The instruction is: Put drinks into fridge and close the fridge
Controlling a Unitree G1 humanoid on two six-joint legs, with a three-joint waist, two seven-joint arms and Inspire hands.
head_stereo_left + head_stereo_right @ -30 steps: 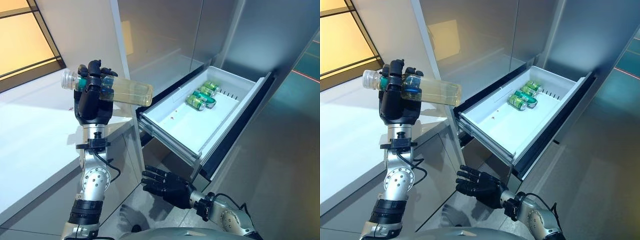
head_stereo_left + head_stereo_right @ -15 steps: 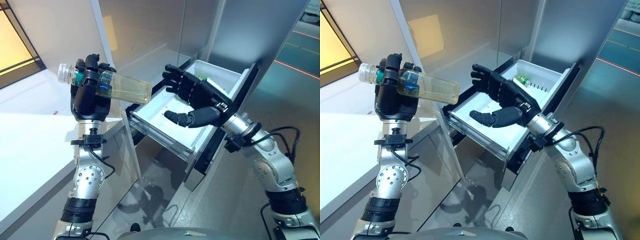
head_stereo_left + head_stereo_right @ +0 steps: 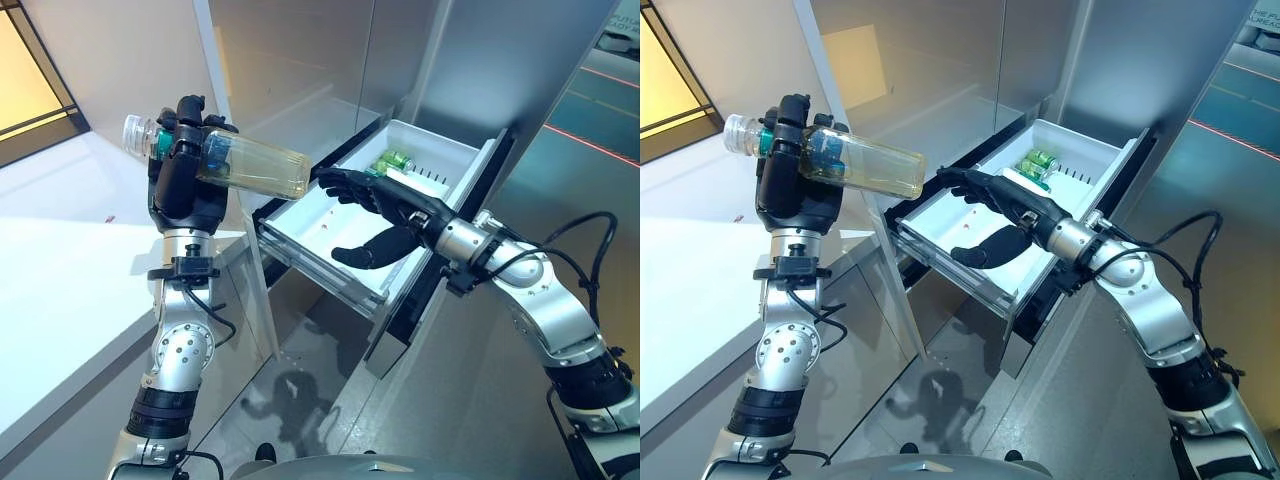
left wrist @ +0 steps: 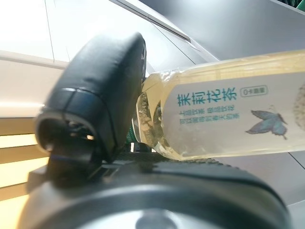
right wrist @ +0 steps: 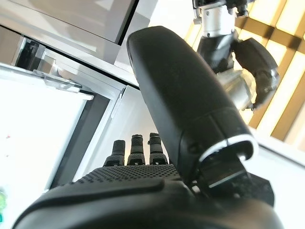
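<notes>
My left hand [image 3: 180, 185] is shut on a clear bottle of pale yellow drink [image 3: 255, 168], held on its side above the white counter [image 3: 60, 290], left of the open fridge drawer [image 3: 310, 262]. The bottle's label shows in the left wrist view [image 4: 224, 114], with my thumb [image 4: 100, 95] curled against it. My right hand [image 3: 385, 215] is open, fingers spread, over the white drawer's near half; it also shows in the right wrist view [image 5: 157, 114]. Green cans [image 3: 390, 162] lie at the drawer's far end.
The grey fridge body [image 3: 300, 70] rises behind the drawer. The drawer's dark front panel [image 3: 450, 270] juts out to the right. A grey floor [image 3: 310, 380] lies below the drawer.
My right hand has risen over the drawer, so the green cans are now partly hidden. My left hand has lifted the bottle slightly. The view has shifted a little.
</notes>
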